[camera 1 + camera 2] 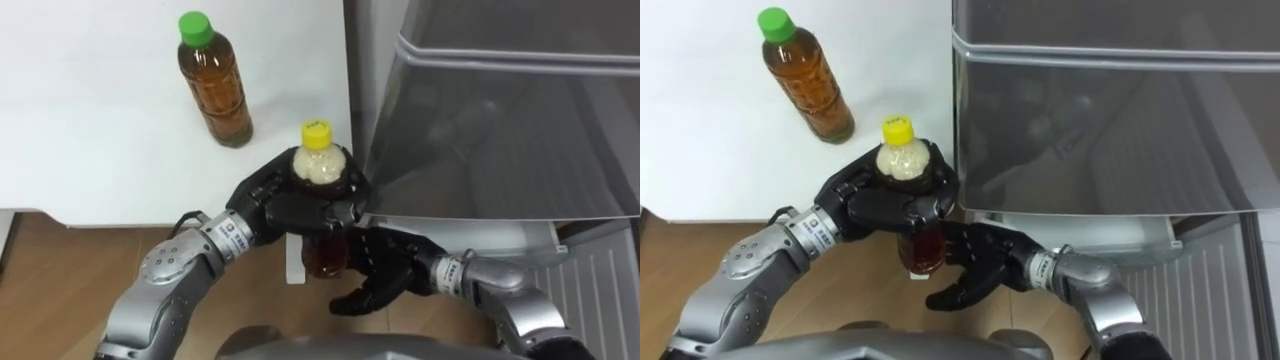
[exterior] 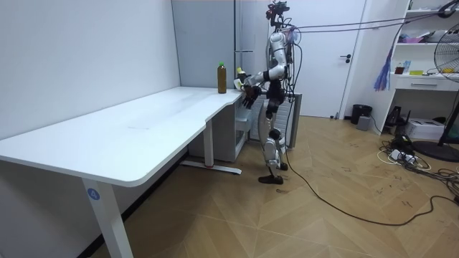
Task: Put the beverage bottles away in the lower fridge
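Risk of a dropped bottle was judged the main concern: the left hand (image 1: 285, 208) was clamped round only the shoulder of the yellow-capped bottle (image 1: 318, 165), which hung clear of the white table (image 1: 100, 150) edge, over the wooden floor (image 1: 50, 250). The right hand (image 1: 385, 275) lay just beside the bottle's base, fingers spread and gripping nothing, so a slip would meet little support. The bottle also sat close to the grey fridge door (image 1: 500, 120), and a careless swing could strike it. Whether the lower compartment stood open could not be told (to be checked before lowering). Of the 2 drinks, the held 1 showed dark reddish liquid low down and a pale mass under its cap. The green-capped bottle (image 1: 213, 85), upright on the table, held amber-brown liquid nearly to the neck.
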